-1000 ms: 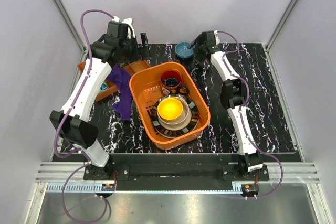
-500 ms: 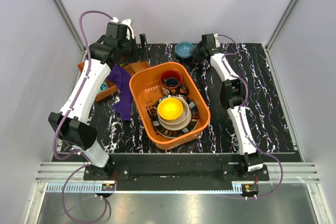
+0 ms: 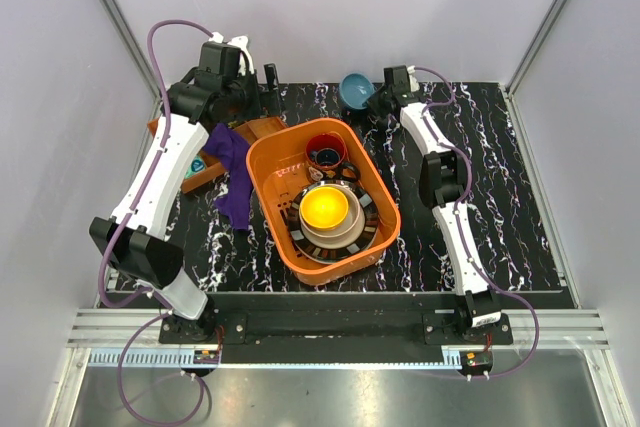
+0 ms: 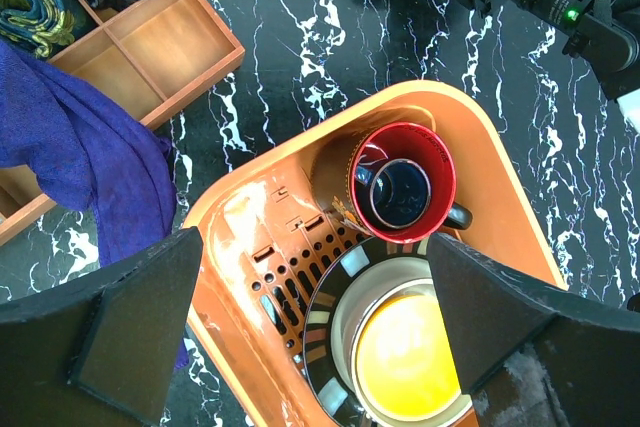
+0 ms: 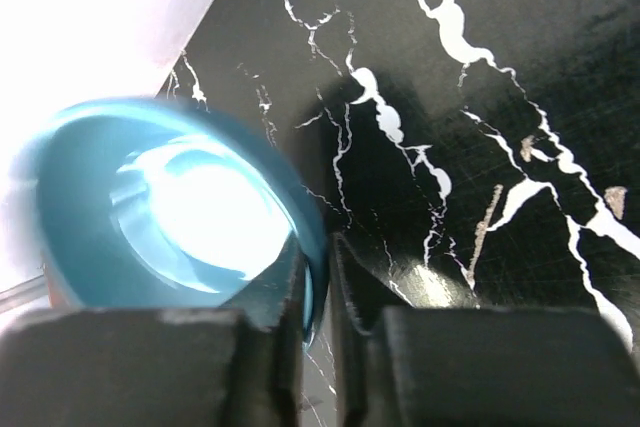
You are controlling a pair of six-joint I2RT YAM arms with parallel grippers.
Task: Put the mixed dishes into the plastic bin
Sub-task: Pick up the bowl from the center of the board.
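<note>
Right tool [image 5: 315, 292]: pinches small blue bowl [image 5: 170, 207] by its rim; glare washes out bowl's centre.
Left tool [image 4: 315, 327]: spread wide, empty, facing plastic bin [image 4: 230, 217].

The left arm [image 3: 165, 162] stood extended along the left side toward the far edge; its pincer [image 4: 320, 322] was spread wide, facing down; the right arm [image 3: 428, 125] stood extended to the far edge; its pincer [image 5: 318, 297] pinched the rim of the small blue bowl [image 5: 170, 212], fingers nearly together.
</note>
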